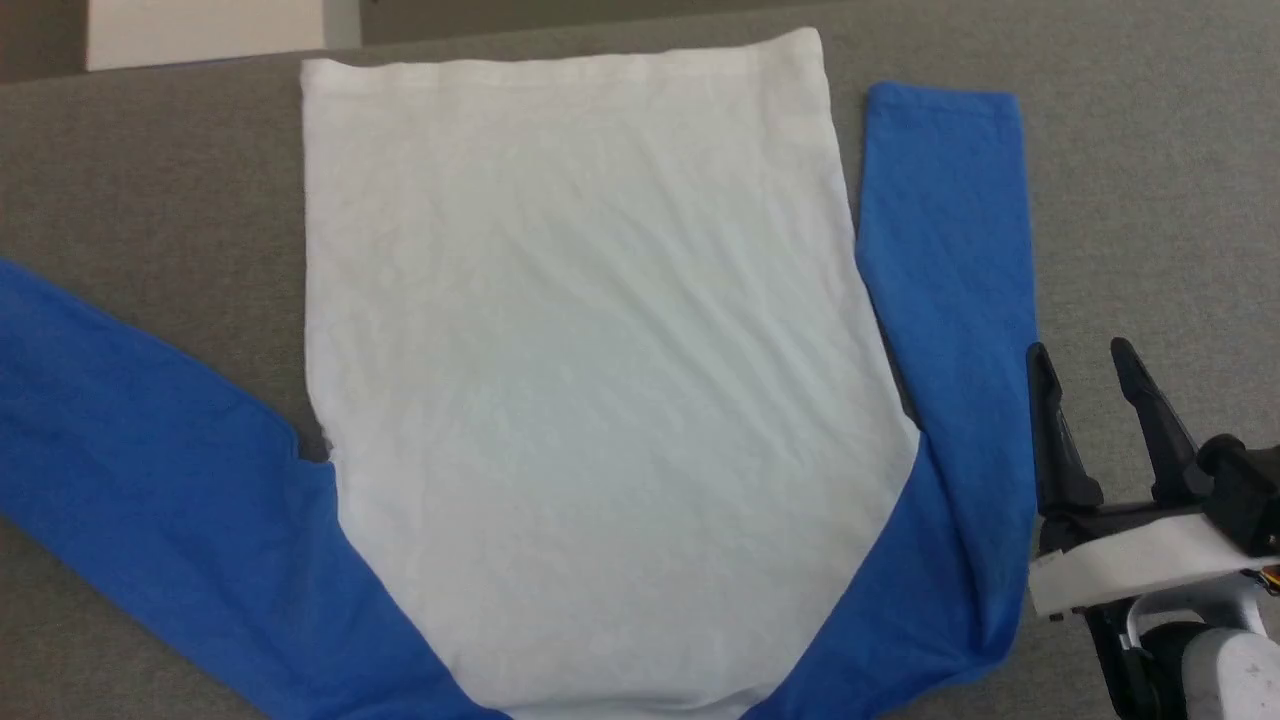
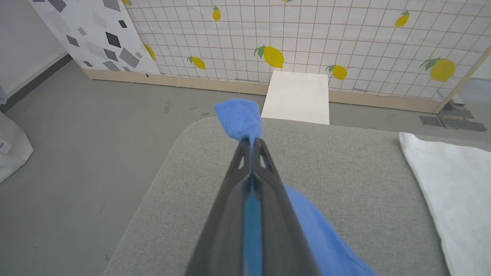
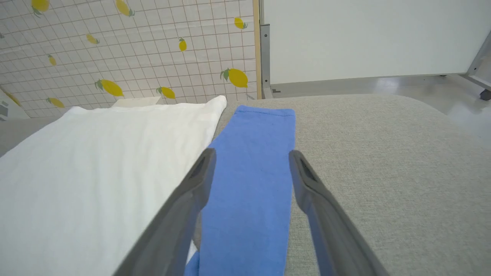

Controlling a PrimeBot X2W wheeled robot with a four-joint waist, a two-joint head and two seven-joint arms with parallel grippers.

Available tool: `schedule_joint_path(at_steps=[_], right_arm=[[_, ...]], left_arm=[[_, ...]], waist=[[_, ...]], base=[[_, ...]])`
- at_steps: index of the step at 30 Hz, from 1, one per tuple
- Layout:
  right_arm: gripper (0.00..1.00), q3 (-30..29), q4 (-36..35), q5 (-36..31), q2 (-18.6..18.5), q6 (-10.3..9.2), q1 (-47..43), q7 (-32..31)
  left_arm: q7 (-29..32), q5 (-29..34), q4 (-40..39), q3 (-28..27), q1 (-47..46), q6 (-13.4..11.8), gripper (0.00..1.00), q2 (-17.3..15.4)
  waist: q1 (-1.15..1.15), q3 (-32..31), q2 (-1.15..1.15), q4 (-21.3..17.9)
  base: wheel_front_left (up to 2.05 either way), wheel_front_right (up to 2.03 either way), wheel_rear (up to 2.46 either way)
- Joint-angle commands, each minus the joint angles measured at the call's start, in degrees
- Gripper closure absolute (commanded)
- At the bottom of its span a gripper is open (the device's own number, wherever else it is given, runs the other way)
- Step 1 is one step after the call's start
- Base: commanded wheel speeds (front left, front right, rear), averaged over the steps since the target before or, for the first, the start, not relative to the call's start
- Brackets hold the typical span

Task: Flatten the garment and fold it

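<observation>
The garment (image 1: 580, 330) is lying spread flat on the grey fabric-covered table (image 1: 1150, 200), with its long axis running away from the robot. Its white hem (image 1: 560, 70) is sitting at the far edge and the shoulders are lying nearest the robot. The right sleeve (image 1: 950, 250) is lying straight alongside the white body, just beside it, with its cuff pointing away toward the far edge. The left sleeve (image 1: 130, 450) is slanting outward to the robot's left and running past the edge of the head view.

The left pincer (image 2: 252, 141) is pressing its fingers together on the blue cuff (image 2: 238, 117) of that sleeve, and a fold of the cloth is poking out beyond the tips. The right pincer (image 1: 1078, 348) is standing spread, holding nothing, just beside the right sleeve's outer edge.
</observation>
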State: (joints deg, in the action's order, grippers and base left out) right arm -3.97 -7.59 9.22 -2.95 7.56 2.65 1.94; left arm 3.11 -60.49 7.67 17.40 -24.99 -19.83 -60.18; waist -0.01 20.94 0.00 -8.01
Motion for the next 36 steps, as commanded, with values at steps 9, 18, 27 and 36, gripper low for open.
schedule_joint_path(at_steps=[9,18,27,36], right_arm=[[0.00,-2.9,-3.2,0.0,0.1,-0.08,-4.4,-1.7],[0.00,-4.3,-4.8,0.1,0.1,-0.08,-6.4,-2.5],[0.00,-3.8,-5.3,0.4,0.1,-0.08,-6.6,-3.4],[0.00,-2.9,-5.2,0.7,0.1,-0.08,-6.1,-3.4]], left_arm=[[-5.6,-0.2,-15.2,-3.6,12.8,-5.8,1.00,-3.6],[-5.5,3.2,-36.4,2.0,15.1,-11.8,1.00,0.9],[-2.9,9.8,-35.6,23.7,1.9,-7.2,1.00,24.4],[0.1,14.5,-8.7,42.4,-8.3,1.8,1.00,46.5]], waist=[[0.01,-9.5,0.00,7.1],[0.01,-12.2,0.00,7.1],[0.01,-12.9,0.00,6.2],[0.01,-12.2,0.00,2.0]], base=[[0.00,0.00,0.00],[0.00,0.00,0.00],[0.00,0.00,0.00],[0.00,0.00,0.00]])
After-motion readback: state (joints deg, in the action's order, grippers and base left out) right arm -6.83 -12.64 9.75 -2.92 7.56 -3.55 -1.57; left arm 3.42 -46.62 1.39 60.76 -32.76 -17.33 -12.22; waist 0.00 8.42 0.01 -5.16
